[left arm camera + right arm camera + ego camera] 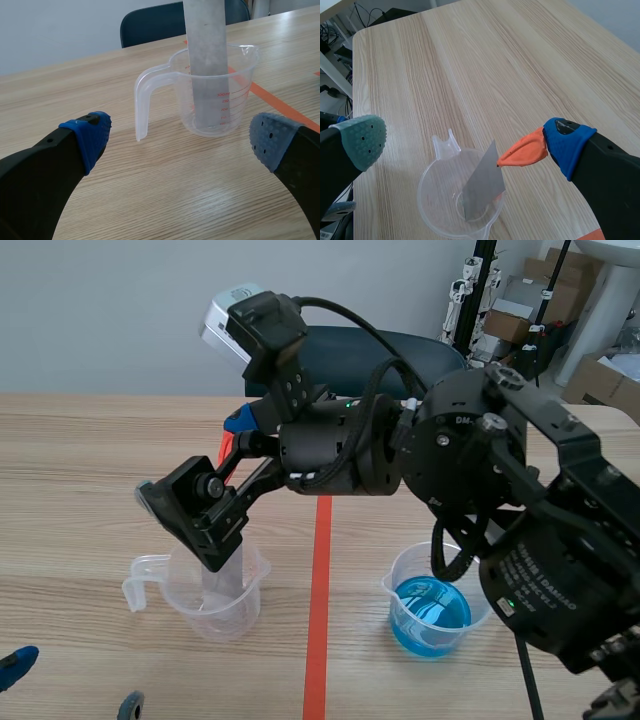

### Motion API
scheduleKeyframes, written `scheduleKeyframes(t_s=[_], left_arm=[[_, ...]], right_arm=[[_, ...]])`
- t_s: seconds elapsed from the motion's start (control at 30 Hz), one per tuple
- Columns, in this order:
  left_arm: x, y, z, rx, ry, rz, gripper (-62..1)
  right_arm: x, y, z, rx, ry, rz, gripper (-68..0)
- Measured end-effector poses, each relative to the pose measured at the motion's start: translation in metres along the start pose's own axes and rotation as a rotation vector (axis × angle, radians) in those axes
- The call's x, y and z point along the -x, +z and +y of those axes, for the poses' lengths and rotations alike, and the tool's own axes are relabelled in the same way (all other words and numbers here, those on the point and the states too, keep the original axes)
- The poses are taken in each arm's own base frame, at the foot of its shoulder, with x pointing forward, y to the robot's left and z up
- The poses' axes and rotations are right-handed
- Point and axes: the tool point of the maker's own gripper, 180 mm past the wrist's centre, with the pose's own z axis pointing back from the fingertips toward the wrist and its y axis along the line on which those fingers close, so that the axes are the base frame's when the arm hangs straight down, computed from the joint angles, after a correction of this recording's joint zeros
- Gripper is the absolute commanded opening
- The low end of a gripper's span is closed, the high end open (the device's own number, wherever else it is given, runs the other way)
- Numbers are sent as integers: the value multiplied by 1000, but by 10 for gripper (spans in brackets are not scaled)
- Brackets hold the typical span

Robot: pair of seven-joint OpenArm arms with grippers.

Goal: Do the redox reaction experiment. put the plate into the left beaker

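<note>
Grey and flat, the plate (pixel 205 60) is seen standing in the left beaker (pixel 235 105), a clear plastic jug with red graduations. Its lower end is sunk inside the jug, and its upper end is carried well above the rim at a tilt. The right tool (pixel 455 145) is held over this beaker with its fingers spread wide, released, and nothing is gripped. Its orange-tipped finger (pixel 525 152) is found just beside the plate's upper corner, at the plate's 3 o'clock; whether they touch cannot be told. The left tool (pixel 180 140) is also released, held low over the desk (pixel 150 200) with the left beaker at its 12 o'clock. In the scene view a second beaker (pixel 405 580) holding blue liquid (pixel 432 612) is placed at 3 o'clock of the left beaker, and an orange-red tape line (pixel 318 620) is laid between them.
</note>
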Motion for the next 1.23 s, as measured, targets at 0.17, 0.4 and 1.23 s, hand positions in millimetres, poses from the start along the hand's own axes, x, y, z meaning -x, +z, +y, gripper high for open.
scheduleKeyframes(t_s=[0.17, 0.4, 1.23], left_arm=[[0, 0, 0, 0, 0, 0, -26], [0, 0, 0, 0, 0, 0, -26], [0, 0, 0, 0, 0, 0, -26]], right_arm=[[0, 0, 0, 0, 0, 0, 4], [0, 0, 0, 0, 0, 0, 4], [3, 0, -2, 9, 18, 17, 4]])
